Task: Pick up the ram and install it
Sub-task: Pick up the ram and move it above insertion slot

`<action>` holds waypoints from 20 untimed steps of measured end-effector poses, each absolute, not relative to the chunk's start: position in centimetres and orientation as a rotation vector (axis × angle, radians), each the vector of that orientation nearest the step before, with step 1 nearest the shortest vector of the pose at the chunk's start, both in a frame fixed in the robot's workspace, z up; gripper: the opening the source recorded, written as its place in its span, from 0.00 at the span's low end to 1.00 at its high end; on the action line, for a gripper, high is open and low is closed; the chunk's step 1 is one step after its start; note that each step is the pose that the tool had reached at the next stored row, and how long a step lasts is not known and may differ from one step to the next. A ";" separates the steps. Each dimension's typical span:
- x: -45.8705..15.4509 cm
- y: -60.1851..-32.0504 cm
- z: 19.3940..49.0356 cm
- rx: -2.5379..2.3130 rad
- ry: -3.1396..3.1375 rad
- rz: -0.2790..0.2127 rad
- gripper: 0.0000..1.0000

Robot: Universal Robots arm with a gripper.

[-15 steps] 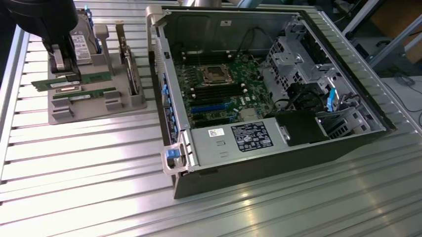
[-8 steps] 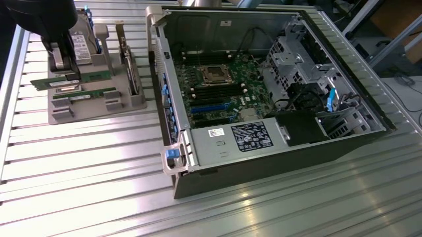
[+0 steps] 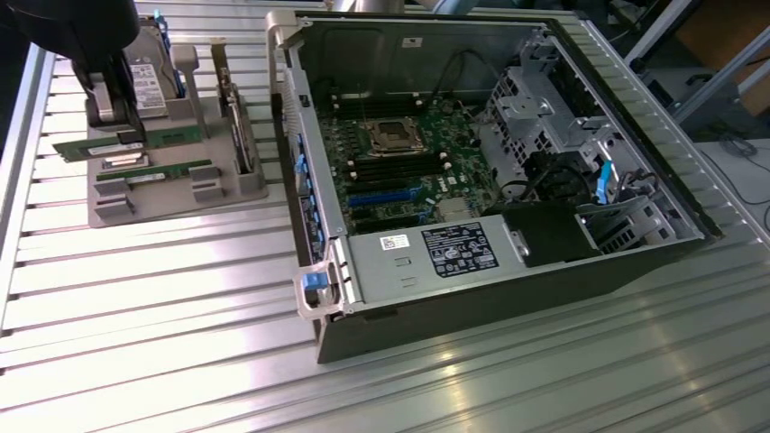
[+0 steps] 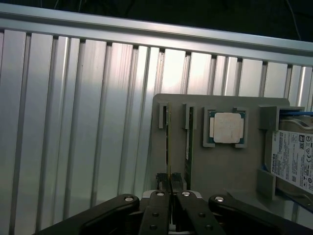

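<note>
Exterior view: the tool (image 3: 125, 135) holds the ram (image 3: 75, 148) above a grey holder (image 3: 132, 209) on the ribbed surface (image 3: 180, 316), near an open computer case (image 3: 481, 316). Wrist view: the tool (image 4: 169, 182) is clenched on the edge of the ram (image 4: 168, 142), with a second stick (image 4: 188, 142) just beside it.

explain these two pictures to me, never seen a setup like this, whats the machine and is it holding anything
The machine is a robot arm with a gripper at its end, working over a ribbed metal table. The wide picture comes from a camera off the arm. The close one comes from a camera on the wrist, looking past the gripper. On the table are an open computer case and a grey holder of spare parts. The holder carries a square processor, a hard drive and one thin memory stick. The gripper is shut on the ram, seen edge-on, and the second stick stands beside it.
</note>
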State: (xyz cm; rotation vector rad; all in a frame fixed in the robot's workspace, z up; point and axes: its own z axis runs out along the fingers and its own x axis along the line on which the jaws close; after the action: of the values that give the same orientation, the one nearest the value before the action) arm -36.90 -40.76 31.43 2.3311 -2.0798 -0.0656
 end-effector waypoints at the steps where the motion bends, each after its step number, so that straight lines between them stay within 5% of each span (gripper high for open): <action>1: -36.9 -40.8 31.5 2.331 -2.080 -0.066 0.12; 20: -36.9 -40.8 33.4 2.331 -2.080 -0.066 0.12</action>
State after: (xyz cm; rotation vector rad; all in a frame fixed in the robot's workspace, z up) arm -36.90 -40.76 33.44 2.3312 -2.0798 -0.0656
